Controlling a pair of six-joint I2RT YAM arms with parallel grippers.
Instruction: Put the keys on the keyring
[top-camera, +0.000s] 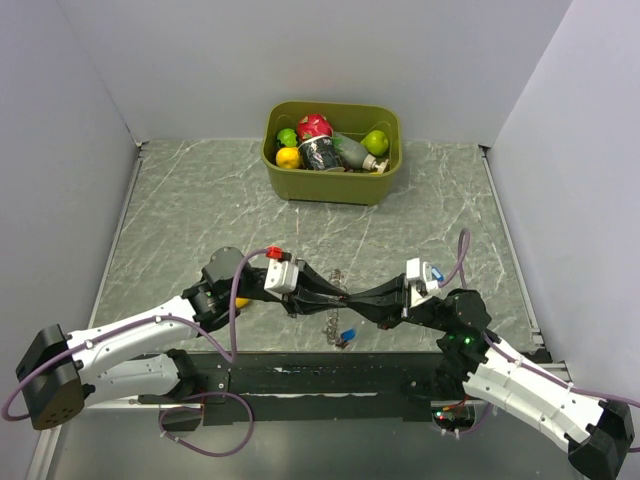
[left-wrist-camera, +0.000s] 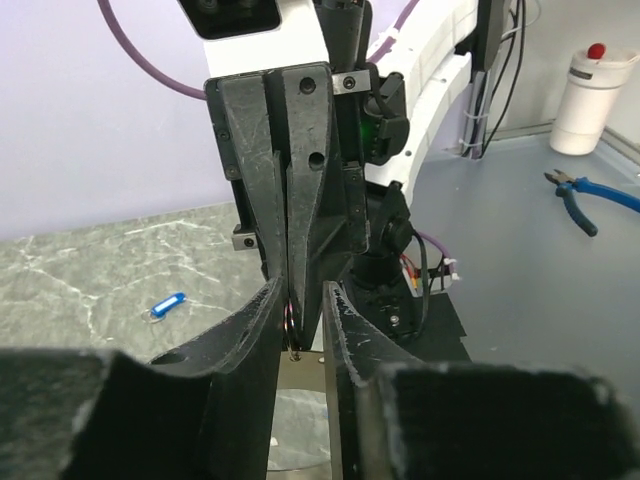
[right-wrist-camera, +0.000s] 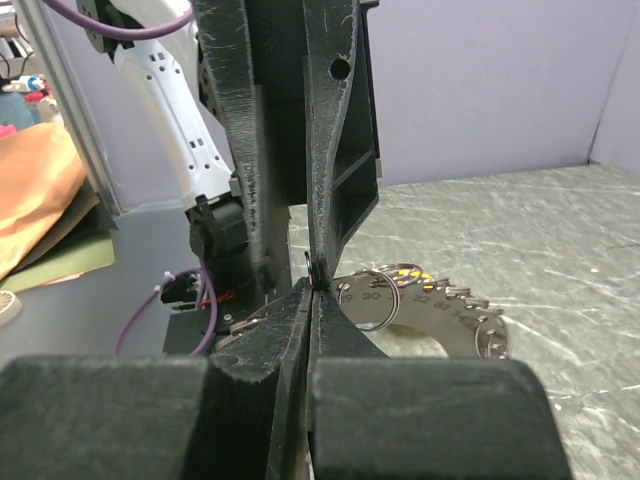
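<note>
Where the two arms meet over the near middle of the table (top-camera: 200, 200), the right gripper (right-wrist-camera: 312, 292) has its fingers pressed tight together, and a small wire ring (right-wrist-camera: 311, 266) sticks up from between the tips, pinched there. The left gripper (left-wrist-camera: 302, 290) faces it tip to tip. Its fingers (left-wrist-camera: 262, 335) stand a little apart, and the tip of the right gripper reaches into the gap between them. Whether the left fingers touch the wire ring cannot be told.

The keyring (right-wrist-camera: 445, 318) hangs in the air just beyond and below the meeting fingertips, its beaded rim showing in the right wrist view. Small metal loops (right-wrist-camera: 372, 300) rest against its rim. From above it reads as a chain-like arc under the two grippers.

One key with a blue head (top-camera: 350, 335) can be seen near the keyring's near end, apart from both grippers; whether it touches the keyring is unclear. Other keys cannot be made out.

At the far edge of the table stands a green bin (top-camera: 330, 186) filled with fruit and a dark cup.
</note>
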